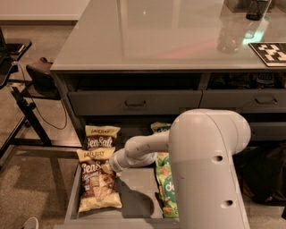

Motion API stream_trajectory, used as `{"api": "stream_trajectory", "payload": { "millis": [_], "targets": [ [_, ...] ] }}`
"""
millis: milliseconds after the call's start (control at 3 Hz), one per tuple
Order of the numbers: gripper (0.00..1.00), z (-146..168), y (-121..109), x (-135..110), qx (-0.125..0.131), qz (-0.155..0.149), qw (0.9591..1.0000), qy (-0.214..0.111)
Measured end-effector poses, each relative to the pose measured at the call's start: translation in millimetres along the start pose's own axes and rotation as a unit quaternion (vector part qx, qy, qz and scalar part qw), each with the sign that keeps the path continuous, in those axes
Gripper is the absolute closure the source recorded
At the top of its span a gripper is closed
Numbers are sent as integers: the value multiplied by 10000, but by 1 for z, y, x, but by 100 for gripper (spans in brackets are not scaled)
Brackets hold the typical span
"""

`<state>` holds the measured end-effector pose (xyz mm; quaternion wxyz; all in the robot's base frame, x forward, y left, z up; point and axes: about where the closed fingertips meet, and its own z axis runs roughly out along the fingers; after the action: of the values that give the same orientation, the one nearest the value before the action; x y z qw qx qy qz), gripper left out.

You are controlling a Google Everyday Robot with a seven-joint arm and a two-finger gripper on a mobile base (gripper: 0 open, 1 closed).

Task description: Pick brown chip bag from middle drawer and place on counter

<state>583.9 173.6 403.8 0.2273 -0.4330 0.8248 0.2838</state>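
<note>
Two brown chip bags lie in the open middle drawer (134, 194) on its left side. One bag (102, 136) lies at the back and the other (96, 183) lies nearer, overlapping it. My gripper (109, 167) reaches down from my white arm (143, 150) and sits at the right upper edge of the nearer bag, touching it or just above it. The bag lies flat on the drawer floor. The grey-green counter (156, 36) is above and behind the drawer.
Green pouches (164, 181) lie in the drawer right of my arm. Closed drawer fronts with dark handles (134, 103) are under the counter. A clear bottle (230, 31), a dark cup (257, 8) and a checkered tag (270, 51) are on the counter's right. A black stand (24, 105) is at left.
</note>
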Motion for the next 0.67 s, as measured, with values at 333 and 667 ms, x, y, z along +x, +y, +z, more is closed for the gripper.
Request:
{"api": "stream_trajectory", "payload": {
  "millis": [333, 667],
  "targets": [
    [100, -39, 11, -13, 179, -356, 9990, -215],
    [100, -93, 34, -24, 293, -829, 9950, -483]
  ]
}}
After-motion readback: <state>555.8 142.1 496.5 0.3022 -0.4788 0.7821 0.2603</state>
